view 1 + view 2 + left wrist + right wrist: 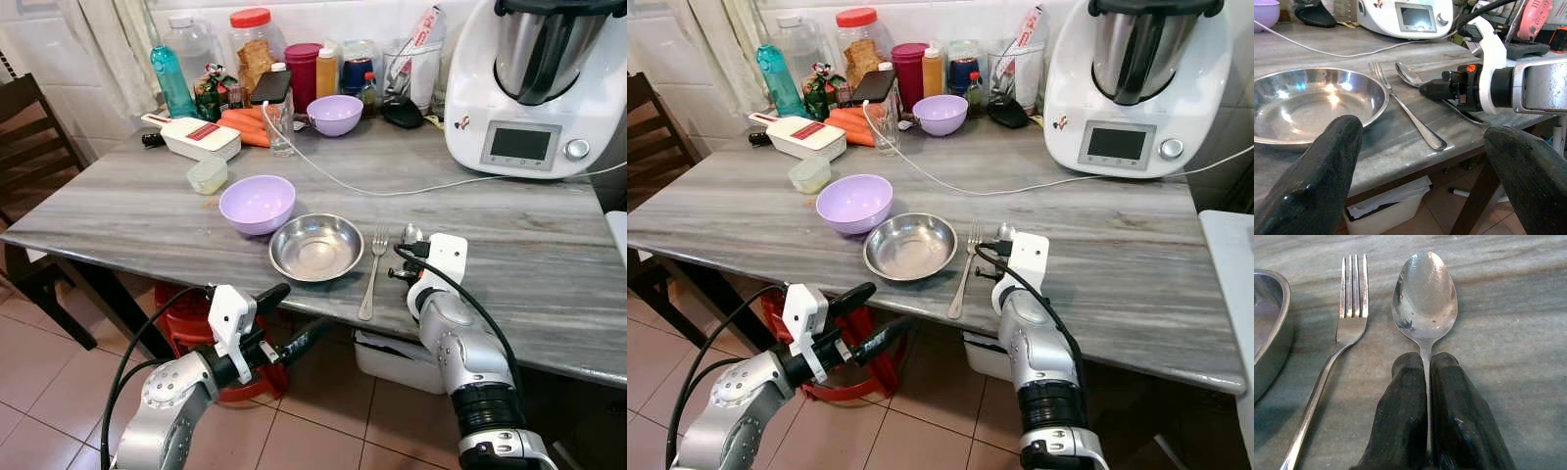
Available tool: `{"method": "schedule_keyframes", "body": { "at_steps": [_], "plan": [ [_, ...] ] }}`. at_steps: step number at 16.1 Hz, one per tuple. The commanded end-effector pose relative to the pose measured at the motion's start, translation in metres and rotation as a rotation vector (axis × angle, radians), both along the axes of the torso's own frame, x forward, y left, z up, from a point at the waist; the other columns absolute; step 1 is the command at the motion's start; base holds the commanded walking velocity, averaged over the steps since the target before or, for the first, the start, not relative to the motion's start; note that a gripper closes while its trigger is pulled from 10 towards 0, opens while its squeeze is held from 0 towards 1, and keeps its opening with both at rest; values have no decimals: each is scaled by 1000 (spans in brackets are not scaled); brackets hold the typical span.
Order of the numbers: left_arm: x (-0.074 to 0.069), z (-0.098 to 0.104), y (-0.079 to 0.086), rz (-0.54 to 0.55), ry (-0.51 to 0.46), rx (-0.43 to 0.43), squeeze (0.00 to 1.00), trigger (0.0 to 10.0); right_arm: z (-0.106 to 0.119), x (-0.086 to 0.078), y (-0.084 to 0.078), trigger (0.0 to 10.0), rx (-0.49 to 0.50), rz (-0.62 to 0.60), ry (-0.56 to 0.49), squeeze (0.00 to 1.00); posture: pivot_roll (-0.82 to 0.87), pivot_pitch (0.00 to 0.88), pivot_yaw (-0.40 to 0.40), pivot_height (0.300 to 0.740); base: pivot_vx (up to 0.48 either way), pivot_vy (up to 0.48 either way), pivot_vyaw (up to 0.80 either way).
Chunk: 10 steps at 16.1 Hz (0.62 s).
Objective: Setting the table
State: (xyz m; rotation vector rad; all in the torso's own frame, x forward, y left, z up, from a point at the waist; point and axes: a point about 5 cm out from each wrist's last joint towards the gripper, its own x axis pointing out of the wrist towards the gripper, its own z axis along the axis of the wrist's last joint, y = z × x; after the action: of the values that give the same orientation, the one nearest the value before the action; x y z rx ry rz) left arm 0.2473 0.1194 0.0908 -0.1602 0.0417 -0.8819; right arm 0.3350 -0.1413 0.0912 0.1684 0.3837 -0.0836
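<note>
A steel bowl (315,247) sits near the front edge of the grey marble table (529,255), with a purple bowl (257,204) just behind it to the left. A fork (373,269) lies to the right of the steel bowl, tines pointing away. My right gripper (1426,363) is shut on the handle of a spoon (1425,293), which lies parallel to the fork (1352,308) on its right, low against the tabletop. My left gripper (294,315) hangs open in front of the table's front edge, facing the steel bowl (1308,105), with nothing between its fingers.
A large white kitchen machine (534,88) stands at the back right, a white cable (372,186) trailing across the table. Jars, bottles, a glass (279,122) and a second purple bowl (335,114) crowd the back. A wooden chair (29,127) stands left; a red stool (186,313) sits underneath.
</note>
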Motion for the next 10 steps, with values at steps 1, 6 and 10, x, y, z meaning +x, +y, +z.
{"method": "schedule_keyframes", "body": {
  "at_steps": [1, 6, 10],
  "plan": [
    [2, 8, 0, -7, -26, 5, 0, 10000, 1, 2, 6, 10000, -3, 28, 4, 0, -116, 0, 104, 740, 0, 0, 0],
    [2, 7, 0, -12, -23, 2, 0, 10000, -2, 2, 6, 10000, -15, 39, 9, 1000, -116, 0, 103, 740, 0, 0, 0],
    [2, 6, 0, -18, -20, 2, 0, 10000, -2, 2, 6, 10000, -20, 40, 6, 1000, -115, 0, 101, 740, 0, 0, 0]
  ]
}}
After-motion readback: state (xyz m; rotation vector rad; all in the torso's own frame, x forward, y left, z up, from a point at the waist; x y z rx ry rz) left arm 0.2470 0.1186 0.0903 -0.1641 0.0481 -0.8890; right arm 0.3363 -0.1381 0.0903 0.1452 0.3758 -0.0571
